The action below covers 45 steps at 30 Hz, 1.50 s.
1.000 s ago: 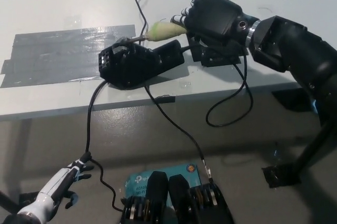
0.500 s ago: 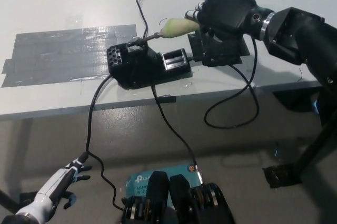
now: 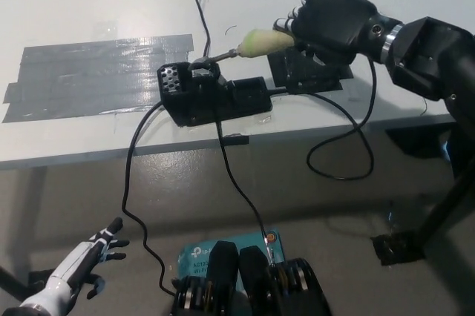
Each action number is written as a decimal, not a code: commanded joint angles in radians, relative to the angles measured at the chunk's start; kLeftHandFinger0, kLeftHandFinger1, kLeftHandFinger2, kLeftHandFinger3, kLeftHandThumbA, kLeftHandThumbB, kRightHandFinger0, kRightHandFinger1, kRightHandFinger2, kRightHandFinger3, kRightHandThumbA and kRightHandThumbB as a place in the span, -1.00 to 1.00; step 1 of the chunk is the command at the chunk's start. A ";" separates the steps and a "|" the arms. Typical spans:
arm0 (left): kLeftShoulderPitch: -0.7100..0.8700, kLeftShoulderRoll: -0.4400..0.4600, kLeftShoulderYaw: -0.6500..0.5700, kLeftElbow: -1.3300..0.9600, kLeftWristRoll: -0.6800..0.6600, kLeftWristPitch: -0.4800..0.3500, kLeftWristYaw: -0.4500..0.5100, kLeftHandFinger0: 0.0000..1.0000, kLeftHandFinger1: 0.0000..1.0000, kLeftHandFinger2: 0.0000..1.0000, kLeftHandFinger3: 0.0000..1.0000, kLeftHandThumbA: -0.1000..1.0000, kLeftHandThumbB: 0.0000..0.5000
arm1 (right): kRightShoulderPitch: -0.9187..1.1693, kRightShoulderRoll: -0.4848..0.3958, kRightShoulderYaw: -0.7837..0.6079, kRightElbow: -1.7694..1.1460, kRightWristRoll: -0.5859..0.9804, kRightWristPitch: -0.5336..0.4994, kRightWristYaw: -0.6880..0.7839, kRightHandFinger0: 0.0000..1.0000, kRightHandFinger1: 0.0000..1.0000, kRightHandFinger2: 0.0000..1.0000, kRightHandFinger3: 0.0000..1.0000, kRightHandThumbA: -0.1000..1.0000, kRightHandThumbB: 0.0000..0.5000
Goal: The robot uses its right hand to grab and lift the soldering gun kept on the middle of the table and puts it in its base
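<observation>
My black right hand [image 3: 334, 18] is shut on the soldering gun [image 3: 256, 43], whose pale yellow-green grip sticks out to the left of the hand. Its metal tip points down-left at the top of the black base [image 3: 211, 95], which sits near the white table's front edge [image 3: 89, 154]; whether the tip touches the base I cannot tell. A black cable [image 3: 349, 130] hangs from the hand in a loop below the table edge. My white left hand [image 3: 78, 271] rests open at the lower left, in front of the table.
A grey tape patch [image 3: 82, 75] covers the table left of the base. A patch of black tape [image 3: 308, 71] lies under the right hand. Cables [image 3: 137, 175] drop from the base to the floor. A teal box [image 3: 223, 245] lies on the floor below.
The right hand has moved up and to the right with the soldering gun, and the base has turned and slid a little to the right. The hanging cable loop swung right.
</observation>
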 commanded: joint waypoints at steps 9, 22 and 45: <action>-0.007 0.021 0.016 -0.006 0.010 -0.017 -0.003 0.50 0.67 0.74 0.95 1.00 -0.87 | -0.031 -0.041 -0.092 -0.081 0.066 0.007 0.052 -1.00 -1.00 -0.44 -0.09 -1.00 -0.39; -0.006 0.023 0.021 -0.013 0.011 -0.022 -0.002 0.49 0.64 0.72 0.94 1.00 -0.81 | -0.016 -0.061 -0.102 -0.118 0.062 -0.009 0.101 -1.00 -0.92 -0.25 -0.26 -1.00 -0.38; -0.025 0.016 0.031 -0.026 0.004 0.016 -0.006 0.47 0.61 0.69 0.94 1.00 -0.68 | -0.041 -0.030 0.041 0.054 0.046 -0.023 -0.112 -1.00 -0.95 -0.10 -0.26 -0.95 -0.63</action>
